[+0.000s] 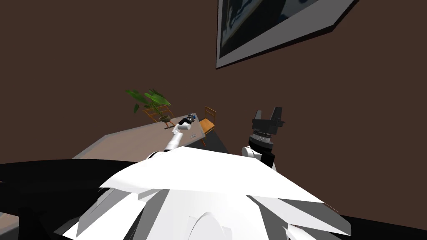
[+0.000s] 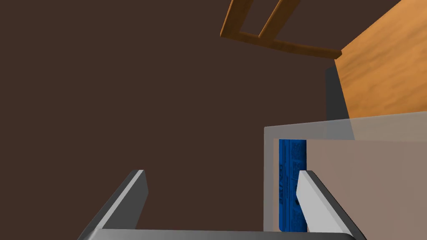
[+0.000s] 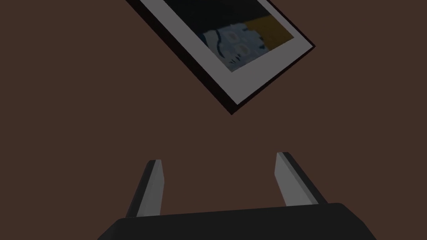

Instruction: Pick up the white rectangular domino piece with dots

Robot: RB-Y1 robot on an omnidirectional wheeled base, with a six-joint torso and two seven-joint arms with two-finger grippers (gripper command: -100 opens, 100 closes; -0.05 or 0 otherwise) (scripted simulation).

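The domino (image 1: 193,136) is a small white piece with dots, lying flat near the far end of the pale table (image 1: 133,141). My left gripper (image 1: 189,119) reaches past it toward the table's far corner. Seen from the left wrist, that gripper (image 2: 223,187) is open and holds nothing; one of its fingers (image 2: 312,200) lies over a blue box (image 2: 291,175) at the table's edge (image 2: 375,175). My right gripper (image 1: 267,114) is raised beside the table, away from it. In the right wrist view the right gripper (image 3: 219,175) is open and empty.
An orange wooden chair (image 1: 207,123) stands just beyond the table's far end, its seat (image 2: 383,71) close to the left gripper. A potted green plant (image 1: 152,102) sits on the table's far side. A brown wall rises behind everything.
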